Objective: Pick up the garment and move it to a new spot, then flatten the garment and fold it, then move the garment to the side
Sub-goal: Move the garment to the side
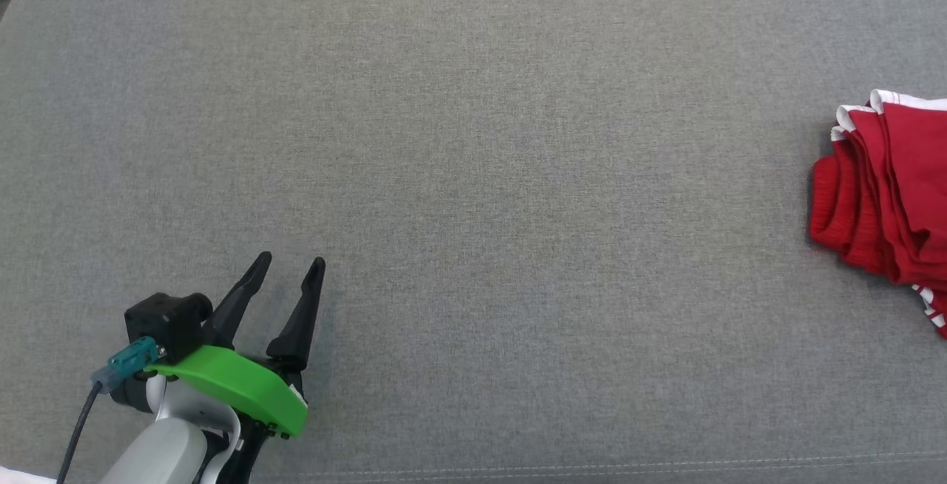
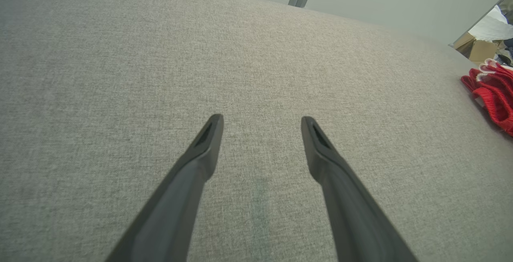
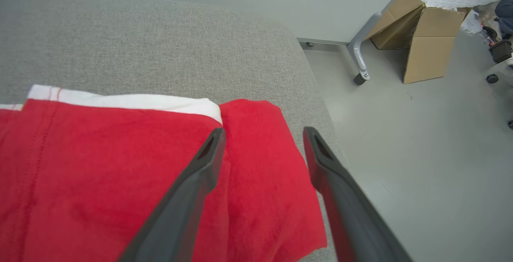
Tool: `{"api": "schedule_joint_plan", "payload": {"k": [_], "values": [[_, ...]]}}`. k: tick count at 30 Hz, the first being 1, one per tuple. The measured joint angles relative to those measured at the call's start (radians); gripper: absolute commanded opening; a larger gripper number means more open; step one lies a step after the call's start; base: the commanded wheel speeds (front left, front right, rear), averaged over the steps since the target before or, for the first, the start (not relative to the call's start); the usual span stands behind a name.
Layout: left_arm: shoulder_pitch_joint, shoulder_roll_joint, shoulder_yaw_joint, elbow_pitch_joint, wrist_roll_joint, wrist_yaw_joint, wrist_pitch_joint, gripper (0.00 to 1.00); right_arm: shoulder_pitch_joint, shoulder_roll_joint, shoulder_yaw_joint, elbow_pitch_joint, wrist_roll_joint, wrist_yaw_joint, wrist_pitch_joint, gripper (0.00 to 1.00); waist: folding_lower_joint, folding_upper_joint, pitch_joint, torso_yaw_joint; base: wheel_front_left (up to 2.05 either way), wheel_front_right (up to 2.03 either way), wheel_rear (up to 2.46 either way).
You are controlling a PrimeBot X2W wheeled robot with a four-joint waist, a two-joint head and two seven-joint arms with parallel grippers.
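Folded and parked: the red garment [image 1: 884, 188] lies in a stacked bundle at the far right of the grey padded top [image 1: 473, 136], near its edge. Judging by how it lies, you've got pick-up, flatten and fold done, and the move to the side looks done too; prob. only clearing the arms is left. Your right gripper [image 3: 262, 134] hovers just above the garment, fingers spread, nothing pinched, cloth beneath one finger and the gap. Your left gripper [image 1: 292, 262], also spread w/ nothing in it, sits well apart, garment far off to its right.
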Motion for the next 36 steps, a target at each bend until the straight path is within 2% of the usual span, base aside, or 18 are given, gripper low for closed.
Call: {"api": "schedule_joint_plan", "payload": {"k": [12, 18, 26, 36], "values": [[0.023, 0.0, 0.09, 0.056, 0.013, 0.034, -0.051, 1.0, -0.027, 0.19, -0.027, -0.123, -0.102, 0.0, -0.258, 1.0, 0.0, 0.0, -0.077, -0.043, 0.0, 0.0, 0.0], [0.058, 0.0, 0.162, 0.076, 0.024, 0.044, -0.07, 1.0, 0.03, 0.297, -0.048, -0.17, -0.118, 0.0, -0.374, 1.0, 0.0, 0.0, -0.125, -0.055, 0.0, 0.0, 0.0], [0.14, 0.004, 0.229, 0.121, 0.062, 0.053, -0.077, 1.0, 0.16, 0.423, -0.028, -0.186, -0.175, 0.0, -0.377, 1.0, 0.0, 0.0, -0.19, -0.065, 0.0, 0.0, 0.0], [0.189, -0.009, 0.265, 0.129, 0.075, 0.053, -0.077, 1.0, 0.278, 0.514, -0.039, -0.191, -0.238, 0.0, -0.377, 1.0, 0.0, 0.0, -0.245, -0.079, 0.0, 0.0, 0.0]]}}
